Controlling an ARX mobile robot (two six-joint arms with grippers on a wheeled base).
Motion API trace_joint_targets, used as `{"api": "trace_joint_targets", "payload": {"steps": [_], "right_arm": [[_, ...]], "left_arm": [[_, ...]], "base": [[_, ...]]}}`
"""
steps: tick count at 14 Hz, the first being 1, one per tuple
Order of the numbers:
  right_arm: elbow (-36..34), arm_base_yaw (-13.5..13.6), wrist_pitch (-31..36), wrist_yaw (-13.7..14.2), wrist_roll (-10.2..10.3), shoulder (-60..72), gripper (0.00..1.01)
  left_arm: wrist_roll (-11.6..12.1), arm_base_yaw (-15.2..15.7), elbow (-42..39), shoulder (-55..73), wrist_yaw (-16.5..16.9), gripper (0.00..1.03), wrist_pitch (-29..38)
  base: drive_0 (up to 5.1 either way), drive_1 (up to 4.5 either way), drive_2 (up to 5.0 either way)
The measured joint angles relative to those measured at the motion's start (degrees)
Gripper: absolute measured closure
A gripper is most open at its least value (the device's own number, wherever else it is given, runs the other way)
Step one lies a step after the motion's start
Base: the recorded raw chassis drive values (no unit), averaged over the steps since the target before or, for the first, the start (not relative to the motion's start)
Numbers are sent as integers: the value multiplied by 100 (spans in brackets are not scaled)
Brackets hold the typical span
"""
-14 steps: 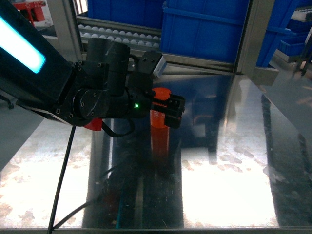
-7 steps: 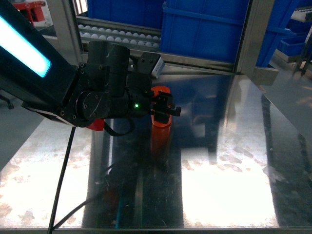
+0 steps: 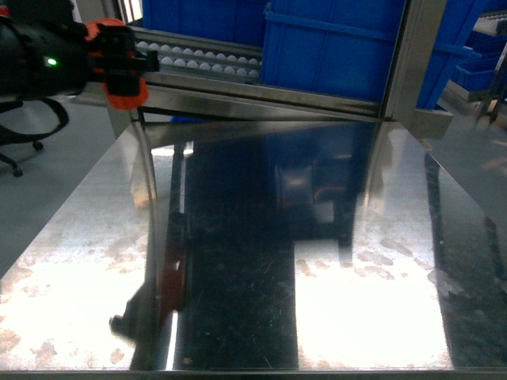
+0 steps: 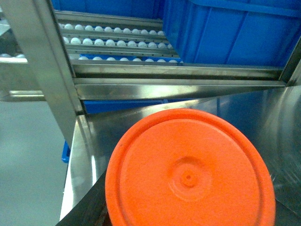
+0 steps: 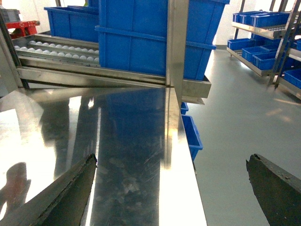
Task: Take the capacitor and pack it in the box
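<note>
Lifted clear of the steel table since a second ago, the left arm now sits at the head view's ten o'clock corner, where earlier it hung over the table's middle with the orange part upright between its tips. Blue bins and a roller rack fill the twelve o'clock band behind the table, and the pink box is in none of the views, so where it stands cannot be told.

By the look of it, the step in hand is the carry: the pick appears done, and the capacitor is travelling. In the left wrist view its round orange end face fills the frame from the centre down to six o'clock, with the table's far left corner and the rack beyond it. The next move calls for finding the box and bringing the part over its opening before letting go.

The left gripper is clamped on the capacitor, a black finger pressed to the orange body in the head view. The right gripper holds nothing; its two dark fingers stand wide apart at seven and five o'clock in its own camera, above the table's right edge and the grey floor.
</note>
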Motion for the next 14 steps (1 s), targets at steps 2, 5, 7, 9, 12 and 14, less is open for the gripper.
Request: {"api": "trace_joint_targets", "payload": {"steps": [2, 5, 7, 9, 12, 14], "right_arm": [[0, 0, 0, 0, 0, 0, 3], [0, 0, -4, 2, 0, 0, 3], [0, 0, 0, 0, 0, 0, 3], [0, 0, 0, 0, 0, 0, 3], [0, 0, -2, 0, 0, 0, 3], [0, 0, 0, 0, 0, 0, 3]], "left_arm": [[-37, 328, -2208, -3311, -619, 58, -531], [-83, 175, -2828, -4524, -901, 58, -1174], [-101, 164, -2830, -4784, -916, 58, -1071], [-118, 175, -2811, -4765, -938, 58, -1119], [-120, 175, -2813, -4697, -935, 58, -1128], [-120, 175, -2813, -4708, -935, 58, -1128]], "base": [[0, 0, 0], [0, 0, 0], [0, 0, 0], [0, 0, 0], [0, 0, 0], [0, 0, 0]]}}
